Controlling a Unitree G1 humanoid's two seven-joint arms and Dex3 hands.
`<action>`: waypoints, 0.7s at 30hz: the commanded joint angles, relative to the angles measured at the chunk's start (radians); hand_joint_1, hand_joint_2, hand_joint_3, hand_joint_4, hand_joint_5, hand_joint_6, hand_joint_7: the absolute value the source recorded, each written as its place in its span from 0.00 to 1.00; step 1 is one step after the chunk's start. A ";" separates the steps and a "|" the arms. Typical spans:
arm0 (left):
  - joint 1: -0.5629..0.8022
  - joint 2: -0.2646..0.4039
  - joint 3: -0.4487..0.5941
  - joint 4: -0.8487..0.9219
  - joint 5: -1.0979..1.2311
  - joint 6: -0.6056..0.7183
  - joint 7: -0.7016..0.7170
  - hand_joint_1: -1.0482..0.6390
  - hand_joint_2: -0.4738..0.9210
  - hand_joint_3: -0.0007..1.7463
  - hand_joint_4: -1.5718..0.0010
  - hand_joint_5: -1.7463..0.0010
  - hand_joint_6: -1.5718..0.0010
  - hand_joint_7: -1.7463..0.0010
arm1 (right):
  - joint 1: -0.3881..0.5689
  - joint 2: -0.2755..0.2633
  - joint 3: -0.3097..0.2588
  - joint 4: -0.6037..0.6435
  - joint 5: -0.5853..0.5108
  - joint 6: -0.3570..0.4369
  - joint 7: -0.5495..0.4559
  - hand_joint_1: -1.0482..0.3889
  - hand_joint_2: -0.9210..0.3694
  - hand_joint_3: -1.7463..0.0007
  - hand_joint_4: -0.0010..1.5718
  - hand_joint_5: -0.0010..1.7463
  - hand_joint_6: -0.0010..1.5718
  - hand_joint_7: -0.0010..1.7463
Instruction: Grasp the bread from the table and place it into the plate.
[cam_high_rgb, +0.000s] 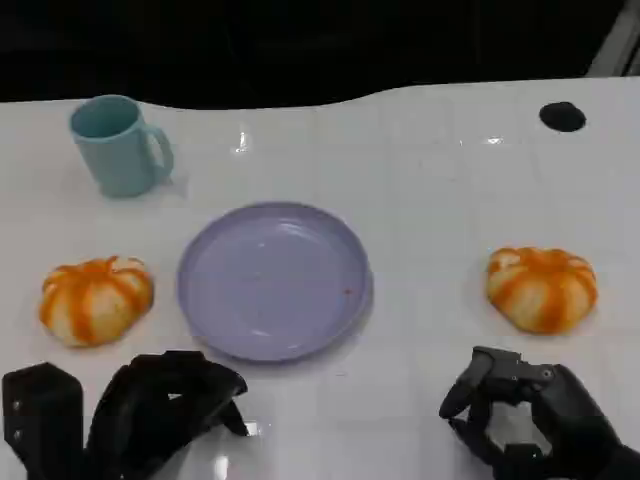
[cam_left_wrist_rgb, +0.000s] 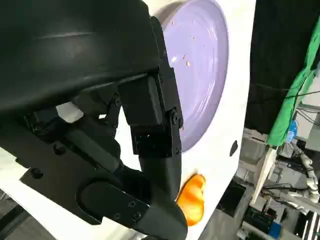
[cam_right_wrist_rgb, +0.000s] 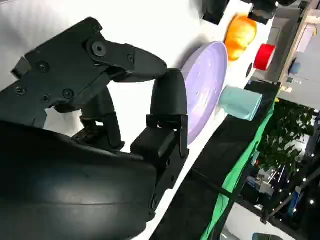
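From the head camera you see a white desk (cam_high_rgb: 440, 160): a lavender plate (cam_high_rgb: 274, 280) at centre, one orange-striped bread (cam_high_rgb: 95, 299) toward the left edge, another bread (cam_high_rgb: 541, 288) toward the right, a teal mug (cam_high_rgb: 118, 145) near the far left corner. Your left hand (cam_high_rgb: 165, 405) and right hand (cam_high_rgb: 525, 410), both cut off by the frame, hold nothing, fingers loosely curled. Your left wrist camera is mostly blocked by the hand's shell, the plate partly hidden. Your right wrist camera likewise.

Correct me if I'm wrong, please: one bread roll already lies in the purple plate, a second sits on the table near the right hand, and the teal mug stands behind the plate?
Not quite: the purple plate holds no roll. The head view shows one bread roll on the table to its left, near the left hand. The second roll near the right hand and the teal mug are as you said.
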 joint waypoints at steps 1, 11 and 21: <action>0.004 0.011 0.006 0.012 0.005 -0.003 0.003 0.01 0.79 0.09 0.42 0.15 0.00 0.85 | -0.002 -0.018 -0.012 -0.007 0.007 0.000 0.001 0.53 0.29 0.52 0.46 0.92 0.47 0.70; 0.003 0.011 0.006 0.015 0.003 -0.003 -0.002 0.01 0.79 0.09 0.42 0.15 0.00 0.85 | 0.001 -0.016 -0.011 -0.010 0.010 0.005 0.005 0.54 0.29 0.51 0.46 0.93 0.48 0.69; 0.000 0.009 0.005 0.014 0.008 -0.001 0.008 0.00 0.79 0.09 0.42 0.15 0.00 0.84 | 0.000 -0.014 -0.012 -0.007 0.008 0.005 0.002 0.53 0.29 0.51 0.45 0.93 0.47 0.70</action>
